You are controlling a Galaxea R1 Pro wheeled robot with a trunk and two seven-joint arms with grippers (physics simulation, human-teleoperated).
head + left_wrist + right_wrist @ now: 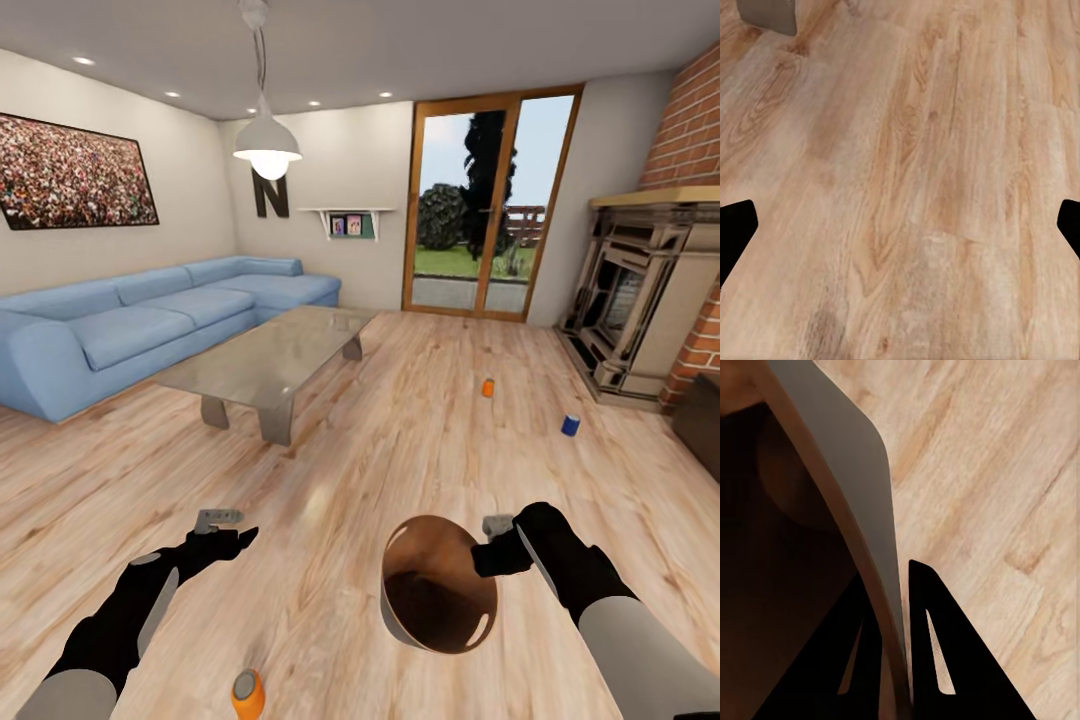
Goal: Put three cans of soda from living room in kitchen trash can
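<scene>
I stand in the living room. My right gripper (492, 553) is shut on the rim of the trash can (437, 583), a round bin with a copper-brown inside and pale outer wall (847, 487), held tilted above the floor. Its two dark fingers (945, 652) pinch the wall from both sides. My left gripper (240, 537) is open and empty over bare planks; its fingertips (736, 229) show far apart. One orange soda can (247, 694) lies on the floor near my base. Another orange can (488, 387) and the blue can (570, 425) stand farther off, toward the fireplace.
A glass coffee table (270, 360) stands ahead on the left, with the blue corner sofa (130, 325) behind it. The brick-and-stone fireplace (640, 300) lines the right wall, and wood-framed glass doors (485, 205) lie straight ahead. Pale plank floor (400, 450) stretches between.
</scene>
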